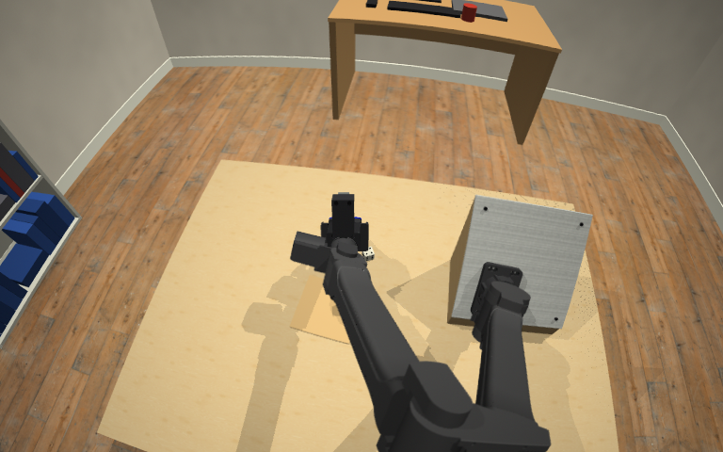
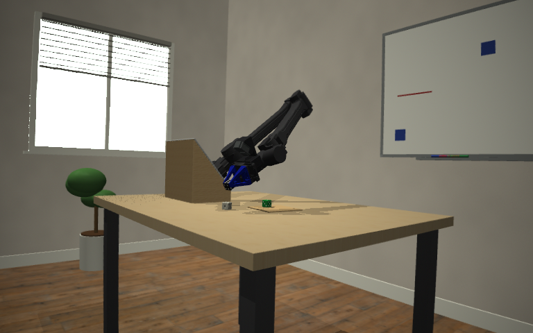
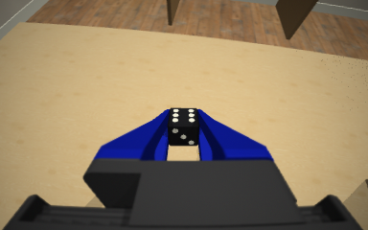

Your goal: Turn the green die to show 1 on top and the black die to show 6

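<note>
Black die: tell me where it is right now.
The black die is pinched between the gripper's blue fingers, held above the table, off the mat.

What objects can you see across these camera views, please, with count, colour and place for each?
Black die with white pips: one, black, held off the table between the gripper's fingers.
Green die: one, green, on the mat.
White die: one, white, on the table beside the mat.
Thin flat mat: one, light tan, flat on the table.
Wooden table: one, pale top, black legs.
Wedge-shaped block: one, tan with a grey sloped face, on the table, carrying the arm's base.
Desk: one, brown, at the far wall.
Potted plant: one, green, below the window.
Whiteboard: one, on the wall.
Gripper: one, blue fingers, shut on the black die.
</note>
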Robot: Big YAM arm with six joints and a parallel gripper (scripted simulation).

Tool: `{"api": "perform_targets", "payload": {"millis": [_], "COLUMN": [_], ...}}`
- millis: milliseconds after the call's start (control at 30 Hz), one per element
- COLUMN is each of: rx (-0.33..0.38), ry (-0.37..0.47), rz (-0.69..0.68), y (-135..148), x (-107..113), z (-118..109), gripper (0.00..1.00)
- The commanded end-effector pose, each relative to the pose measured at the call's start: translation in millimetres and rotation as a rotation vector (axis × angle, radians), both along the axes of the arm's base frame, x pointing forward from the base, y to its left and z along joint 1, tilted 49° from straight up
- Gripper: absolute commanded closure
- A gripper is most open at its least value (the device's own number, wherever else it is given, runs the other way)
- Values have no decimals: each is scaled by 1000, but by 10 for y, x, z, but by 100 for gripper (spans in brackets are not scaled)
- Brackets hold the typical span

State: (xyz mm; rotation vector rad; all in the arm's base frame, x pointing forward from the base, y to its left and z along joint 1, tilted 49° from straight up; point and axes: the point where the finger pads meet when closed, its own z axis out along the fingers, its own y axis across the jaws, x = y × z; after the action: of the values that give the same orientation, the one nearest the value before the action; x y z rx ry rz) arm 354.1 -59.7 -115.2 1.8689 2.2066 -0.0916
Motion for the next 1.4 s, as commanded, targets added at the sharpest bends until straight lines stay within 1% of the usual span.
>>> {"api": "perform_targets", "payload": {"millis": [0, 200, 400, 467, 500, 533, 733, 833, 1367], "rx": [-5, -4, -3, -3, -2, -2, -2, -1, 0], "ry": [-28, -21, -31, -31, -43, -33, -25, -37, -36], "rz": [-9, -9, -9, -9, -9, -9, -9, -17, -23], "y": [74, 242, 407, 407, 431, 449, 516, 493, 471], "x": [108, 53, 99, 99, 138, 107, 53, 89, 81], "z": [-27, -187, -318, -318, -301, -353, -424, -366, -367], "gripper": [80, 80, 80, 80, 80, 80, 80, 80, 80]}}
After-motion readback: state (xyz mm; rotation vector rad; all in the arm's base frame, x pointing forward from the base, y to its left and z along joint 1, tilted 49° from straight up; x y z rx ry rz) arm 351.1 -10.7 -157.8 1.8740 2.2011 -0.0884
